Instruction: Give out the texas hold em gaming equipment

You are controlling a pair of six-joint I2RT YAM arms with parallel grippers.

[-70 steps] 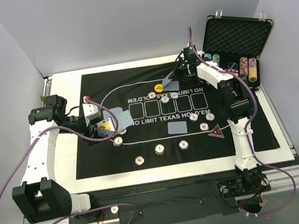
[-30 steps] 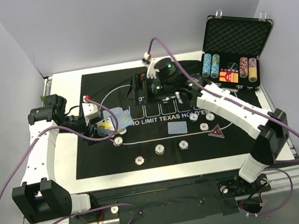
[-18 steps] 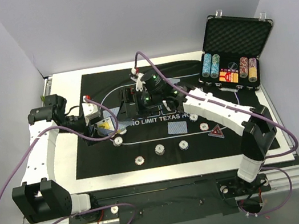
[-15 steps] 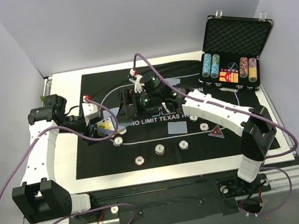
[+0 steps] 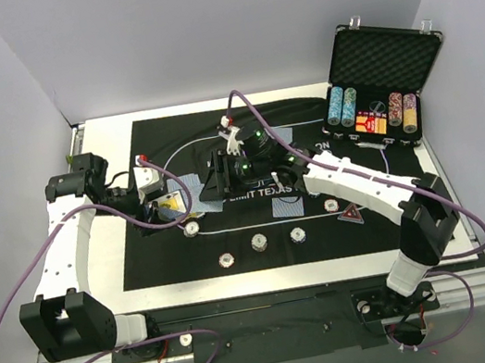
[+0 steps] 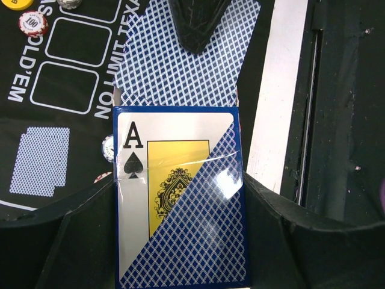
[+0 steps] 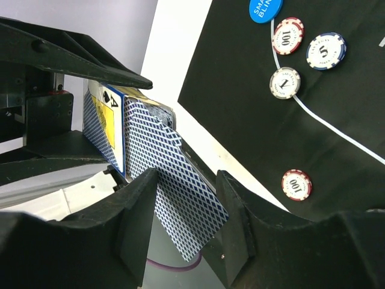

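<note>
Broadly, the black mat [image 5: 143, 255] is the stage, and the coming move sits near its left edge, where both arms meet. The right arm stretches across the mat from its base, so the right gripper [image 5: 214, 179] lies just beside the left gripper [image 5: 153, 197], on its mat-centre side. The left gripper is clamped on the card pack [image 6: 180, 198], the ace-of-spades face toward its own camera and its open end toward the right arm. From that end a blue-backed card [image 6: 174, 72] sticks out, its long axis running straight from the pack toward the right gripper [image 7: 187, 177]. In the right wrist view this card [image 7: 180, 205] lies between the two fingers [image 7: 139, 208], which flank it closely. Whether they already pinch it cannot be told from these views. By my reading, the draw should follow the card's long axis, away from the pack, while the left gripper only steadies. Small poker chips [image 7: 284, 82] lie on the mat, well apart.
</note>
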